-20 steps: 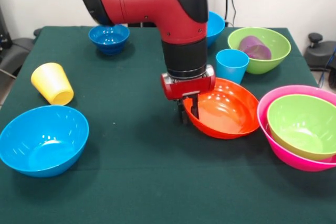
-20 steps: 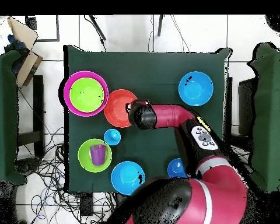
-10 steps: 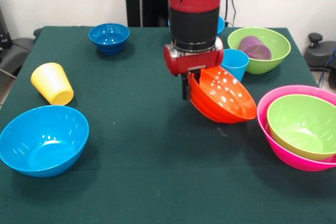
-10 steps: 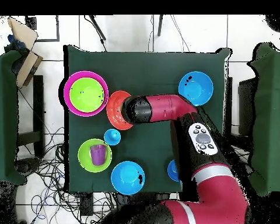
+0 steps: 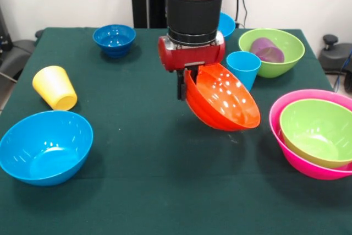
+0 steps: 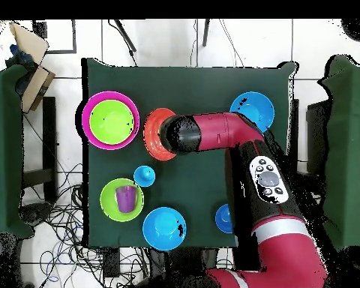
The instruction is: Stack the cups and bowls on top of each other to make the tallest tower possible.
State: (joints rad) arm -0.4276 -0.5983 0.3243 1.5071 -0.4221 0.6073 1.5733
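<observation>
The arm is reaching straight down over the middle of the counter [image 5: 154, 191], and its end effector [image 5: 187, 83] is clamping the rim of the orange bowl [image 5: 223, 100], holding it clear of the cloth and tipped steeply so its hollow is facing sideways and up. Compared with half a second ago, the bowl is hanging a little higher and slightly further from the pink bowl [image 5: 286, 141], and a second ago it was still lying on the cloth. Nearest the camera, one big sky-blue bowl [image 5: 45, 146] is sitting at one side, and at the other the pink bowl is carrying a lime-green bowl [image 5: 316, 130] nested inside it. Further back, the yellow cup [image 5: 54, 87] is lying on its side. Just behind the lifted bowl the light blue cup [image 5: 243, 68] is standing upright, beside a second lime-green bowl [image 5: 275, 53] with the purple cup [image 5: 265, 49] lying in it. Farthest off, the small dark-blue bowl [image 5: 114, 39] is standing alone, and another sky-blue bowl [image 5: 225, 24] is showing partly behind the arm.
</observation>
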